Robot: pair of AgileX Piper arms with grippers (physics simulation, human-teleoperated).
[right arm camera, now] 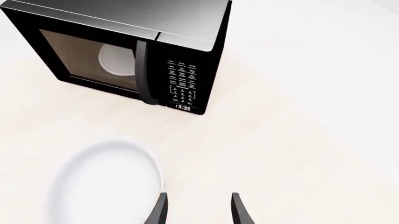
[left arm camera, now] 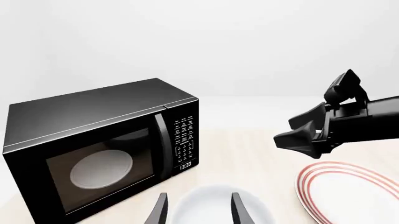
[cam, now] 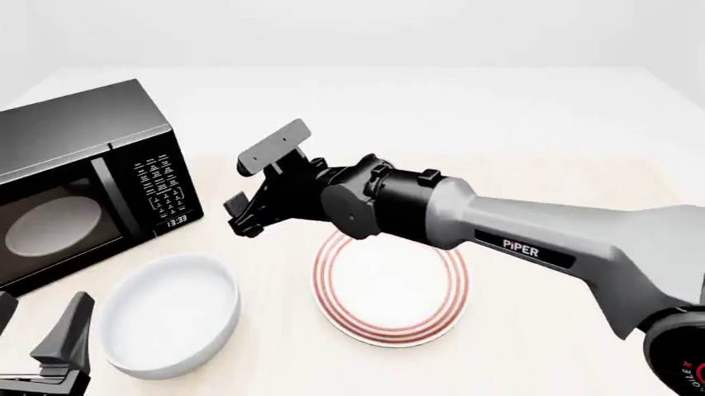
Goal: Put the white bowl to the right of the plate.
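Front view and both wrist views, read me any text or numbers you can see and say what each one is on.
"PiPER": on the right arm.
"13:33": clock display on the microwave.
Microwave keypad labels: too small to read.
Red mark at the right arm's base: cut off, but "LEX" is readable.

**Room and obstacles on the bench**

The microwave point(cam: 82, 186) blocks the far left of the bench point(cam: 529, 124) and stands close behind the bowl point(cam: 167, 313). The bowl and the plate point(cam: 391, 289) lie side by side with only a narrow strip of bench between them. The right arm point(cam: 529, 239) reaches across above the plate, and its hand point(cam: 244, 216) hangs over that strip. To the right of the plate, the bench below the arm is bare. The far bench is also open.
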